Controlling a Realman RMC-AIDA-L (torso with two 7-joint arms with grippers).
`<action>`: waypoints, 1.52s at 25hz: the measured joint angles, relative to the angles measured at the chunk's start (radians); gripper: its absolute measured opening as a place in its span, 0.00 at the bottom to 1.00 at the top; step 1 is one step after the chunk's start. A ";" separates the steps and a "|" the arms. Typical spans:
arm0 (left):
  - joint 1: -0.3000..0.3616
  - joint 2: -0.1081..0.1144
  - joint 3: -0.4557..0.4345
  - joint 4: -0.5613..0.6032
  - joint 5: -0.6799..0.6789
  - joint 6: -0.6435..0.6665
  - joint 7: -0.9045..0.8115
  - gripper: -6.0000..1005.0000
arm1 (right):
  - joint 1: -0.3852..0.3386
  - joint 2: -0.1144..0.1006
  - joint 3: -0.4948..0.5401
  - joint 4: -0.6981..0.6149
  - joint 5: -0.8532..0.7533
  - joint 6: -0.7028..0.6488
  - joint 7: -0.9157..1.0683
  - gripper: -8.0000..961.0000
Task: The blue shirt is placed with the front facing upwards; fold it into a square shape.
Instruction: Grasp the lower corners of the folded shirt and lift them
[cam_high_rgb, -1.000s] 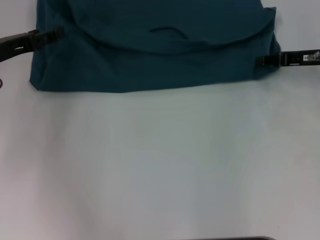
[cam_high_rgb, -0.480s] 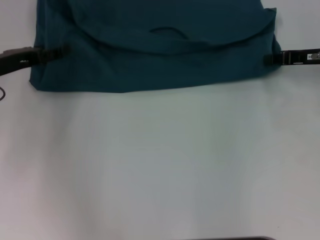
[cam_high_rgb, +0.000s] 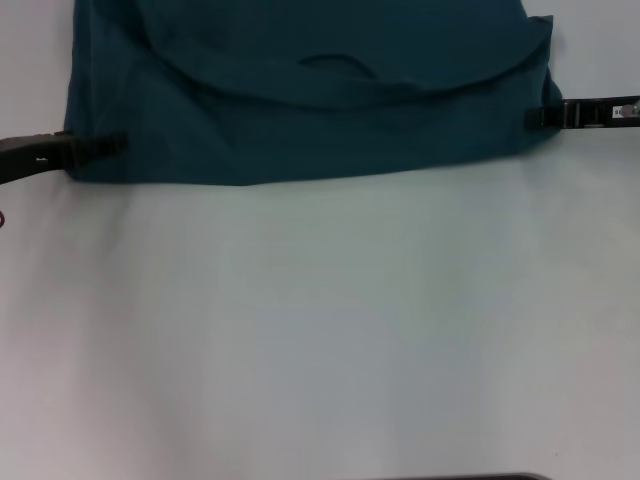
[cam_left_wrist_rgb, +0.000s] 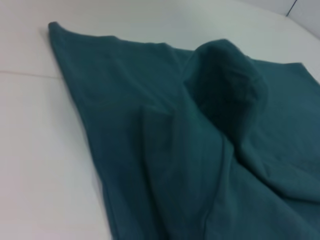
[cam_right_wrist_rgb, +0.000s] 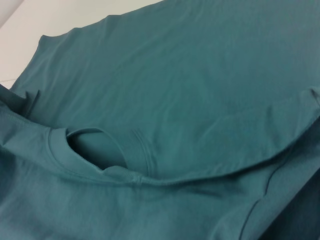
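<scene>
Head view: the blue shirt lies folded along the far edge of the white table, collar loop up. The left tool reaches onto its near left corner; the right tool meets its right edge. I cannot tell whether either is clenched.

Left wrist view: the cloth is humped.

Right wrist view: the collar shows.

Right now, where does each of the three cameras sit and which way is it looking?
Head view: on the robot's head, looking forward and down at the white table and the dark teal-blue cotton T-shirt; left gripper and right gripper at its side edges.
Left wrist view: on the left arm, facing rumpled shirt cloth; no fingers visible.
Right wrist view: on the right arm, facing the shirt's neck opening; no fingers visible.
Shared: head and right wrist views show the neck opening.
</scene>
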 joint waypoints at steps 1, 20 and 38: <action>0.000 0.000 0.000 0.001 0.003 0.000 0.000 0.87 | 0.000 0.000 0.001 0.000 0.000 0.000 0.000 0.05; 0.001 0.010 0.091 -0.001 0.022 0.019 0.002 0.86 | 0.001 0.002 0.003 0.000 0.000 0.005 0.002 0.05; 0.001 0.009 0.103 -0.034 0.030 0.052 -0.001 0.85 | 0.002 0.008 0.004 0.000 0.000 0.007 0.004 0.04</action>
